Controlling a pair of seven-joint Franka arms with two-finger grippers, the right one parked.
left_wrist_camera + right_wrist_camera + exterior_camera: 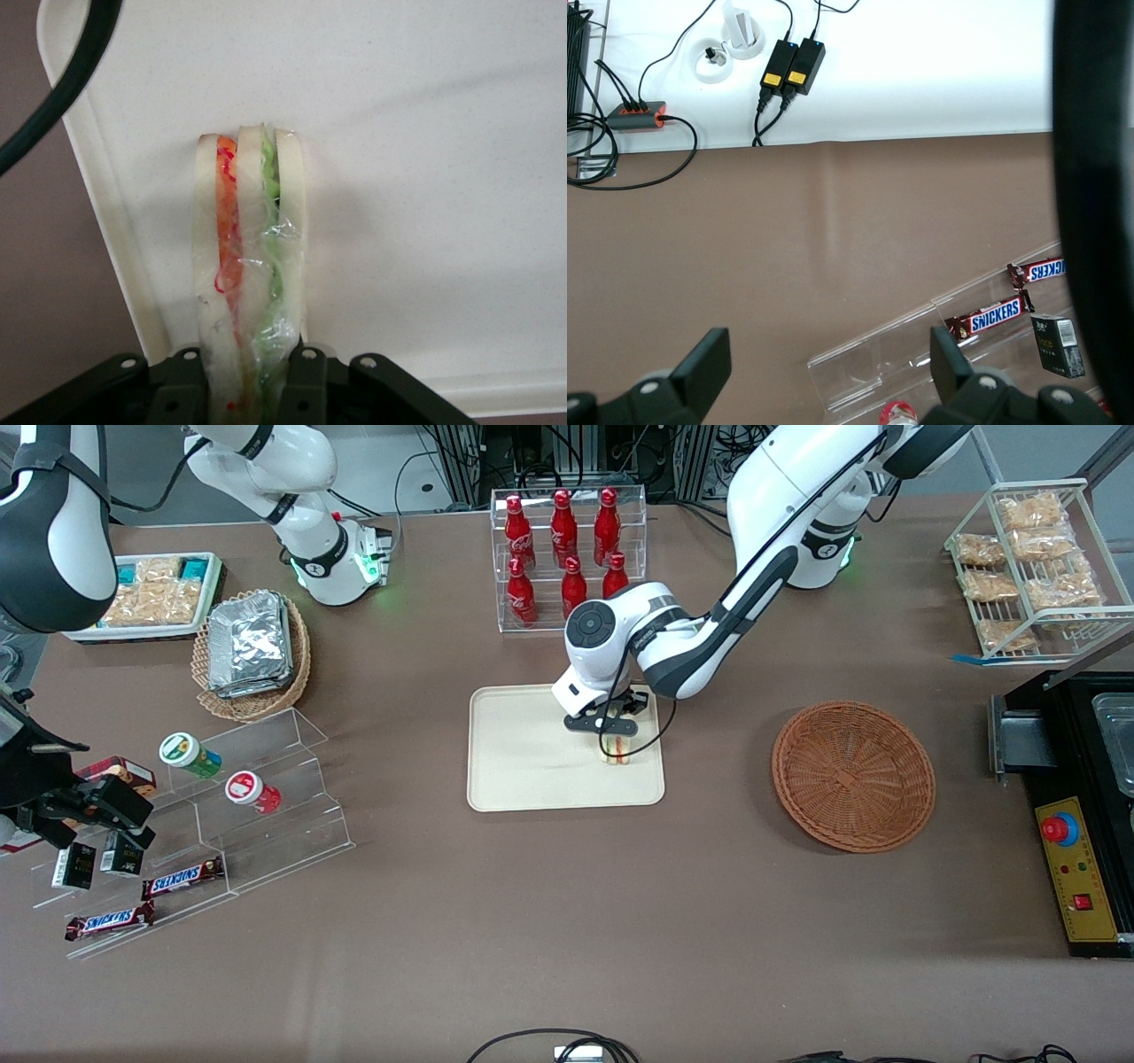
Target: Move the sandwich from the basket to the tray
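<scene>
- My gripper is down over the tray, at the edge of it nearest the basket, and it is clenched on the sandwich.
- In the left wrist view my gripper has a black finger pressed against each bread face of the sandwich, which stands on edge with its orange, red and green layers showing through clear wrap.
- The sandwich's lower end appears to rest on the tray, close to the raised rim, though I cannot tell for certain that it touches.
- The rest of the tray is bare cream surface, lying flat on the brown table.
- The basket sits well apart from the tray, toward the working arm's end of the table, with nothing in it.
- Farther from the front camera than the tray stands a clear rack of red bottles.
- Toward the parked arm's end lie a lighter basket of foil packets and a clear stepped stand with chocolate bars.
</scene>
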